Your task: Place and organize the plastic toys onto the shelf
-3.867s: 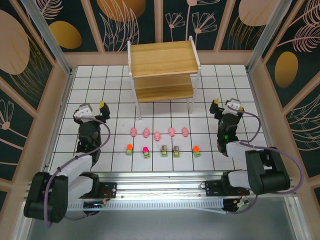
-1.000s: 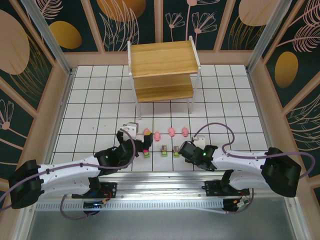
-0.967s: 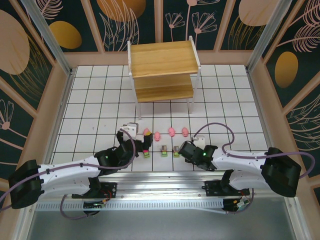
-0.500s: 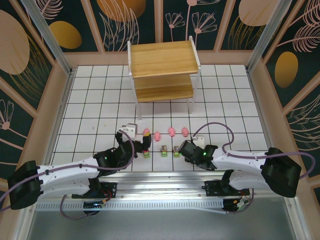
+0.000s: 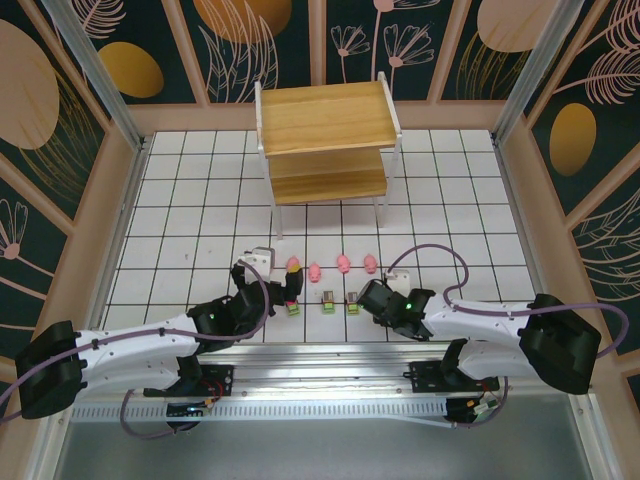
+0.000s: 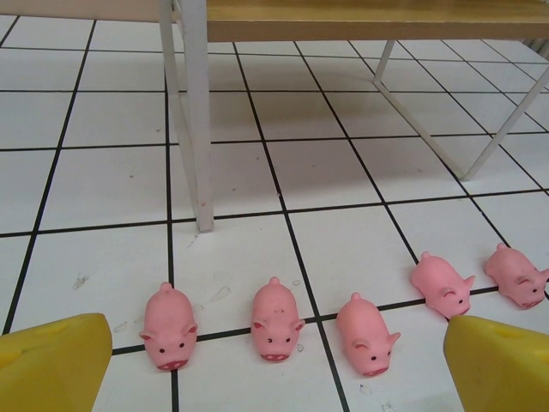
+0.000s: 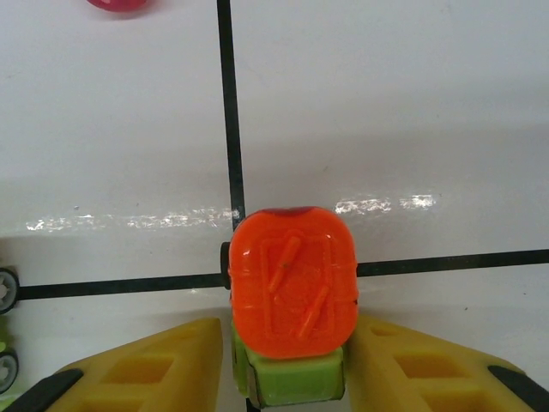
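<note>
In the right wrist view, a green toy with an orange top [image 7: 293, 296] stands on the floor between my right gripper's [image 7: 287, 378] yellow fingers. The right finger touches it and a thin gap stays at the left one. My left gripper [image 6: 276, 378] is wide open, low over the floor. Three pink pigs [image 6: 275, 319] lie just ahead between its fingertips [image 6: 51, 360]. Two more pigs [image 6: 442, 286] lie to the right. From above, both grippers [image 5: 278, 285] [image 5: 390, 297] sit at the toy rows in front of the shelf [image 5: 325, 115]. Two blocky toys [image 5: 328, 298] lie between them.
The shelf's white leg [image 6: 193, 112] and its slanted brace [image 6: 420, 129] stand just beyond the pigs. A pink wall [image 5: 120, 200] borders the white tiled floor on the left. The arms' base rail [image 5: 320, 355] runs along the near edge.
Both arms, folded back at first, have reached out to the toy rows. Over the last second the right fingers have closed in on the orange-topped toy. The left gripper stayed wide open.
</note>
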Robot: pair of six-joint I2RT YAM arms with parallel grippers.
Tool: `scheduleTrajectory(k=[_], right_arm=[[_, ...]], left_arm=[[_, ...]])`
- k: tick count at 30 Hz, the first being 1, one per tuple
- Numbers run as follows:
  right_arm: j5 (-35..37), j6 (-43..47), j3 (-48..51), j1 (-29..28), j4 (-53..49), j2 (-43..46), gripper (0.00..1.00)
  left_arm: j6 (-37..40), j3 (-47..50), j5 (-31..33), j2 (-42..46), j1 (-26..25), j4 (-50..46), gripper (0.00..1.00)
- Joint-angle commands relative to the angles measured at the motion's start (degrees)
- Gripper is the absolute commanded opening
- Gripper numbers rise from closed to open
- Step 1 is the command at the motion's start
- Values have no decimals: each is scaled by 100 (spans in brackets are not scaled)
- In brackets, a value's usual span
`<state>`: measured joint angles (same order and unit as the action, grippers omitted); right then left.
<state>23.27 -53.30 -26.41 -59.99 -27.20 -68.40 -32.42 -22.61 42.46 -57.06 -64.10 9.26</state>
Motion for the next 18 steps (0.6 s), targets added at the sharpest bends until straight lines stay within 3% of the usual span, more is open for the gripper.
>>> scheduleTrajectory(k=[1,18], right_arm=[[268,-195,-39,22,-121,71,41],[353,-241,-114,22,-249,114,15]], left_arm=[[23,34,26,-66,-33,149,99],[82,-4,17,-128,-33,182,99]])
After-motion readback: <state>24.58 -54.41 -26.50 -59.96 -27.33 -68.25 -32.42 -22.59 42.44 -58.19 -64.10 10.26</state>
